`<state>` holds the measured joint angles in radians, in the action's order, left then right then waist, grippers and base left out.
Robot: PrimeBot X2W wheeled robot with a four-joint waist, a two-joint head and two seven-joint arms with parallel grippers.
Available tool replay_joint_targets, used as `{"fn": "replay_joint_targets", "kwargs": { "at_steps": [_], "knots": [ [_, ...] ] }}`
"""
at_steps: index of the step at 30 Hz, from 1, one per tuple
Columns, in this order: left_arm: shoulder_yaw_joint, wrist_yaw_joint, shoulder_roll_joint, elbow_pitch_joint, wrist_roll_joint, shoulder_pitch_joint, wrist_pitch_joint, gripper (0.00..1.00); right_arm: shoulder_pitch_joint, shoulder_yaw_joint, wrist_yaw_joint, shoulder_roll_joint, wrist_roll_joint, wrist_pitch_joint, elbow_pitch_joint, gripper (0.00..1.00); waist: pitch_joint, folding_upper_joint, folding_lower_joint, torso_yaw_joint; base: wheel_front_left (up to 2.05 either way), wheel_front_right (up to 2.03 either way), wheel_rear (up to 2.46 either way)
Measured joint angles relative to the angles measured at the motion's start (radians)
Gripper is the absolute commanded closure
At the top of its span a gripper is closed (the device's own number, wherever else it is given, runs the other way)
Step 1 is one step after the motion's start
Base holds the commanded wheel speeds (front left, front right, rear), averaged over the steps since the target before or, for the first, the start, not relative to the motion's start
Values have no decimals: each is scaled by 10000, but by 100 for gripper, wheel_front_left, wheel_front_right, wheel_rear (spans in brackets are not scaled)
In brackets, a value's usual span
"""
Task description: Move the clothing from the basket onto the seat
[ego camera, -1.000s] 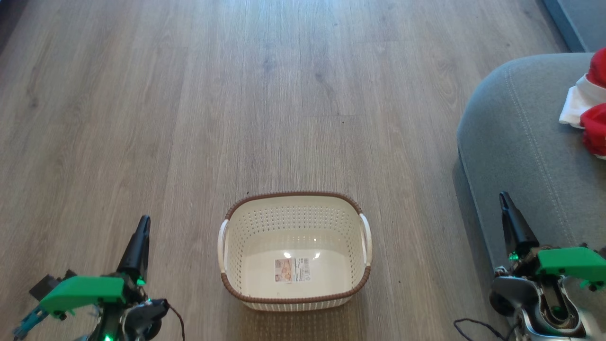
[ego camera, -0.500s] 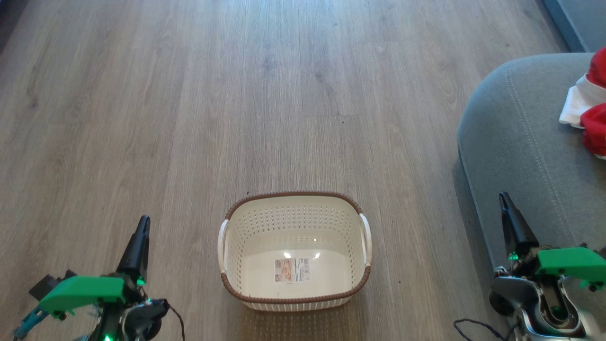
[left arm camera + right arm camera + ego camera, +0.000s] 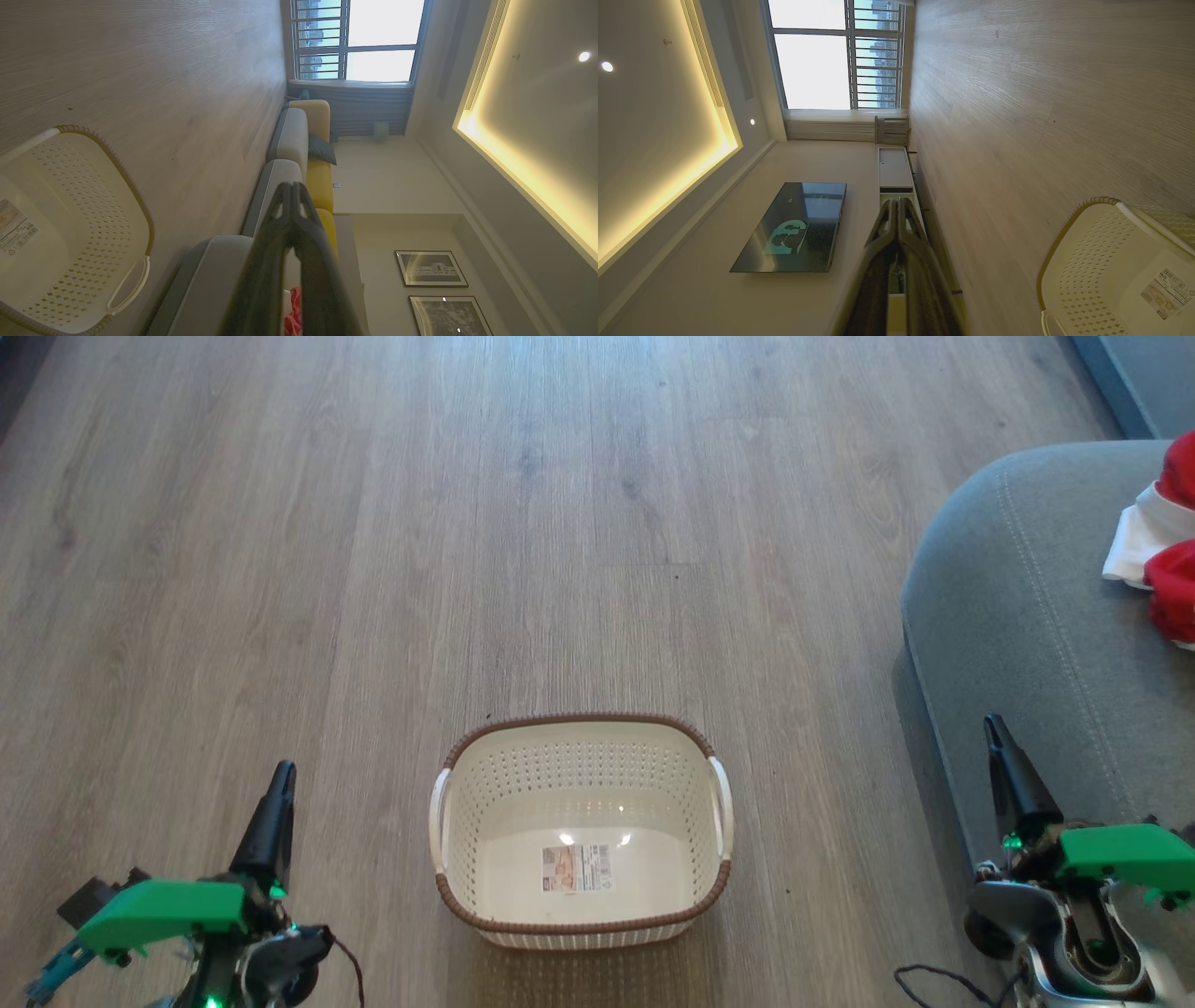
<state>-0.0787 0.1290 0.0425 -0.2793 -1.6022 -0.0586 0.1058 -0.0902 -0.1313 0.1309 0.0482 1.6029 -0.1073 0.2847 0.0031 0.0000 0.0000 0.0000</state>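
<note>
1. Head view: one cream-white perforated plastic laundry basket [image 3: 579, 718] with a brown woven-look rim, upright on the grey-brown wood-plank floor [image 3: 373, 569]. Empty apart from one small printed label [image 3: 576, 868] on its bottom. Two white side handles.
2. Same view, right edge: one bright red and white soft fabric garment [image 3: 1172, 588], lying on the large grey stitched fabric seat cushion [image 3: 1027, 616], well apart from the basket.
3. Left wrist view adds: yellow sofa backs [image 3: 322, 182], one dark throw cushion [image 3: 322, 149], a barred window [image 3: 359, 42] and two framed pictures [image 3: 430, 268].
4. Right wrist view adds: one dark wall-mounted screen [image 3: 794, 228] and one pale low cabinet [image 3: 894, 168].
5. Left gripper [image 3: 283, 775]: two dark fingers, tips pressed together, clasping nothing. Positioned over the floor, left of the basket.
6. Right gripper [image 3: 991, 728]: two dark fingers, tips together, clasping nothing. Seen against the seat cushion's edge.
</note>
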Motion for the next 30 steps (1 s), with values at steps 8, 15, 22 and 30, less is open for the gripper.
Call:
{"fn": "replay_joint_targets", "kwargs": {
  "at_steps": [8, 15, 22, 30],
  "knots": [
    [-2, 0, 0, 0, 0, 0, 0, 100, 1, 0, 0, -2, 0, 0, 0, 100, 0, 0, 0, 0, 0, 0, 0],
    [-2, 0, 0, 2, 0, 0, 0, 100, 1, 0, 0, -2, 0, 0, 0, 100, 0, 0, 0, 0, 0, 0, 0],
    [-2, 0, -2, 2, 0, 0, 0, 100, 1, 0, 0, -4, 0, 0, -2, 100, 0, 0, 0, 0, 0, 0, 0],
    [-4, 0, -2, 2, 0, 0, 0, 100, 2, 0, -2, -4, 0, 0, -2, 100, 0, 0, 0, 0, 0, 0, 0]
  ]
}}
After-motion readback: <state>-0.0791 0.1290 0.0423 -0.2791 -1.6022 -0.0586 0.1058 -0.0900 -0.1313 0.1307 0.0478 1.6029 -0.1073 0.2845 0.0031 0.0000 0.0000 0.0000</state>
